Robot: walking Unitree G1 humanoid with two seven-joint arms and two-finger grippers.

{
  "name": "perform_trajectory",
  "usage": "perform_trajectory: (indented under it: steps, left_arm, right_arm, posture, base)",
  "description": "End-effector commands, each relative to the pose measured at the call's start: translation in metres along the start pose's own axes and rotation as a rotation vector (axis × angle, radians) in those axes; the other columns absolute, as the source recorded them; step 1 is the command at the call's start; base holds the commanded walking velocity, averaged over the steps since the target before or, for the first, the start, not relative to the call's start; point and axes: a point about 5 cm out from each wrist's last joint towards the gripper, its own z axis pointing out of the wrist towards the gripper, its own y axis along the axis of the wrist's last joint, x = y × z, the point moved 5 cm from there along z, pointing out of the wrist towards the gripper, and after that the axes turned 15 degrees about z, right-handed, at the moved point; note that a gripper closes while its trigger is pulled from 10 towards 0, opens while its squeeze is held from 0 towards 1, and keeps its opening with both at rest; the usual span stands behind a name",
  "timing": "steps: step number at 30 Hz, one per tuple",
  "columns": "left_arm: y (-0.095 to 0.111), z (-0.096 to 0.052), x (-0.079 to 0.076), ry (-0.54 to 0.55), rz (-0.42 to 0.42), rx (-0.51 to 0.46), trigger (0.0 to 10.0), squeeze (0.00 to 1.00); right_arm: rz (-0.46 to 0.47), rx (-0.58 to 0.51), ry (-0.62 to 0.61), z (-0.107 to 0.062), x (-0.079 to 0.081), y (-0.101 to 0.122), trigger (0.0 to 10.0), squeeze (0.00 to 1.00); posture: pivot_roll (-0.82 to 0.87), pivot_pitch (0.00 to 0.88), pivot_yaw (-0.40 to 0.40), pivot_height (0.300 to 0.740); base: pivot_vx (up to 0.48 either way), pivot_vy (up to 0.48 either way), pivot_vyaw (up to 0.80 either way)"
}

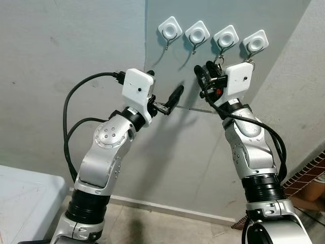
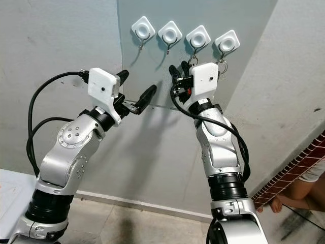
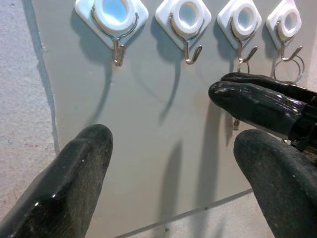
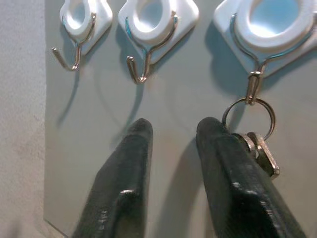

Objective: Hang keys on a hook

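Note:
Four white hooks sit in a row on a grey wall panel. A bunch of keys (image 4: 263, 154) hangs by its ring (image 4: 247, 115) from the third hook from the left (image 1: 226, 36). A bare ring (image 3: 288, 69) hangs on the fourth hook (image 1: 255, 41). The first hook (image 1: 169, 28) and the second hook (image 1: 197, 33) are empty. My right gripper (image 4: 178, 126) is raised just under the hooks, open, with nothing between its fingers; one finger (image 4: 223, 158) sits right beside the keys. My left gripper (image 1: 164, 84) is held up to the left and lower, open wide and empty.
A lighter wall runs on flat to the right, past the panel's edge close to the fourth hook. A person's foot (image 2: 277, 204) rests on the floor at the lower right by a brick-patterned surface (image 2: 299, 168). A pale flat surface (image 1: 25, 198) lies at the lower left.

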Motion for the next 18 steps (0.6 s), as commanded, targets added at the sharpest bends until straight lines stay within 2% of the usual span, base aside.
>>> perform_trajectory:
  steps: [1, 2, 4, 5, 8, 10, 12, 13, 15, 16, 18]
  left_arm:
    - [0.001, -0.001, 0.003, 0.025, -0.005, 0.003, 10.0, 0.0]
    - [0.001, -0.001, 0.003, 0.025, -0.005, 0.003, 10.0, 0.0]
    - [-0.01, -0.002, 0.009, 0.073, -0.026, 0.041, 10.0, 0.0]
    - [-0.011, -0.002, 0.01, 0.079, -0.027, 0.045, 10.0, 0.0]
    - [-0.021, -0.004, 0.013, 0.113, -0.101, 0.073, 10.0, 0.0]
    - [-0.041, -0.008, 0.016, 0.154, -0.087, 0.145, 10.0, 0.0]
    - [-0.051, -0.011, 0.016, 0.177, -0.075, 0.178, 10.0, 0.0]
    - [-0.071, -0.017, 0.016, 0.212, -0.1, 0.237, 10.0, 0.0]
    - [-0.077, -0.02, 0.015, 0.22, -0.112, 0.255, 10.0, 0.0]
    - [-0.091, -0.026, 0.014, 0.241, -0.139, 0.295, 10.0, 0.0]
    - [-0.105, -0.033, 0.014, 0.271, -0.188, 0.321, 10.0, 0.0]
  right_arm:
    - [0.028, -0.032, -0.027, -0.002, -0.005, 0.008, 10.0, 1.0]
    - [0.028, -0.032, -0.027, -0.002, -0.005, 0.008, 10.0, 1.0]
    - [0.109, -0.033, -0.078, -0.01, -0.012, 0.002, 10.0, 1.0]
    - [0.115, -0.033, -0.083, -0.01, -0.012, 0.002, 10.0, 1.0]
    - [0.174, -0.02, -0.129, -0.018, -0.018, -0.007, 10.0, 1.0]
    - [0.207, 0.005, -0.167, -0.031, -0.024, -0.021, 10.0, 1.0]
    - [0.208, 0.017, -0.189, -0.038, -0.026, -0.029, 10.0, 1.0]
    - [0.219, 0.044, -0.232, -0.051, -0.03, -0.042, 10.0, 1.0]
    - [0.223, 0.051, -0.246, -0.055, -0.031, -0.046, 10.0, 1.0]
    - [0.227, 0.068, -0.263, -0.064, -0.031, -0.053, 10.0, 0.0]
    - [0.234, 0.104, -0.285, -0.077, -0.033, -0.065, 10.0, 0.0]
  posture:
    - [-0.03, 0.005, -0.079, 0.74]
    - [-0.03, 0.005, -0.079, 0.74]
    - [-0.03, 0.004, -0.077, 0.74]
    - [-0.03, 0.004, -0.077, 0.74]
    - [-0.04, 0.003, -0.074, 0.74]
    - [-0.04, 0.003, -0.072, 0.74]
    - [-0.05, 0.0, -0.066, 0.74]
    - [-0.05, 0.0, -0.064, 0.74]
    - [-0.05, 0.0, -0.061, 0.74]
    - [-0.06, 0.0, -0.056, 0.74]
    - [-0.06, 0.0, -0.054, 0.74]
  base:
    - [0.0, 0.0, 0.0]
    - [0.0, 0.0, 0.0]
    - [0.0, 0.0, 0.0]
    - [0.0, 0.0, 0.0]
    - [0.0, 0.0, 0.0]
    - [0.0, 0.0, 0.0]
    - [0.0, 0.0, 0.0]
    - [0.0, 0.0, 0.0]
    - [0.0, 0.0, 0.0]
    - [0.0, 0.0, 0.0]
    - [0.0, 0.0, 0.0]
